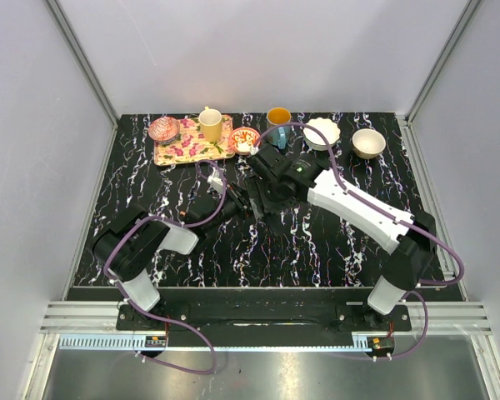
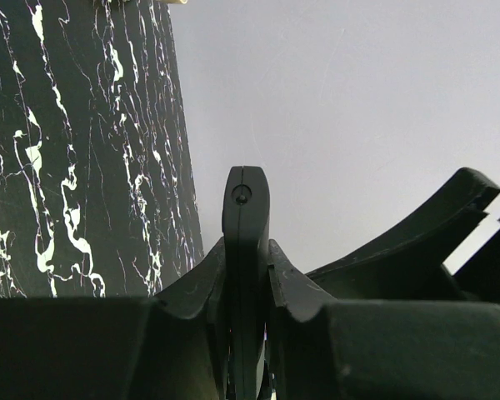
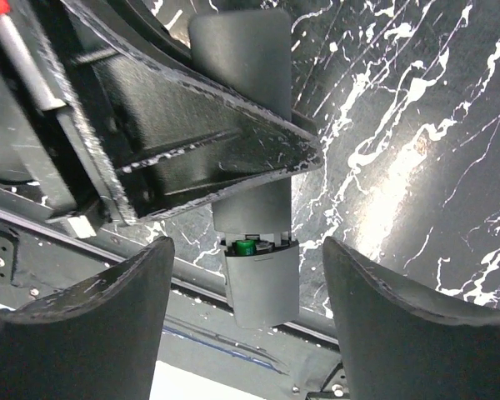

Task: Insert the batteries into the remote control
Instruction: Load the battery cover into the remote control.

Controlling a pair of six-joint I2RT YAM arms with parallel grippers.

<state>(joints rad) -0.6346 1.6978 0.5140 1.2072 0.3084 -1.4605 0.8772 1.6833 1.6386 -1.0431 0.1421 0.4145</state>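
While the left gripper pinches the slim black rectangular plastic remote control edge-on between its narrowed fingers, the right gripper hangs spread wide. Its two dark pads stand either side of the remote control's lower end and touch nothing. Between those pads a small green-wrapped cylindrical battery shows through a narrow gap in the slot. A grey panel, probably the cover, lies just below it. A second battery cannot be made out.

By that, the step in hand looks like seating the cell or closing the slot. To do it well, the left arm should hold the bar rigid while the right brings one pad squarely onto the panel. The push should run along the bar's length, not across it. The clamp crosses the bar above the slot, so a sideways shove at the free end would likely swivel it in the grip.

Only the right wrist view shows the green cell and the slot. The left wrist view gives just the bar's thin edge, set against a pale wall and the black, white-veined marble-pattern tabletop, but it shows the clamp centred and tight. From above, both arms meet over the middle of the table in one dark mass where the remote control is hard to separate. That view alone shows the floral rectangular tray and crockery, well apart at the back.
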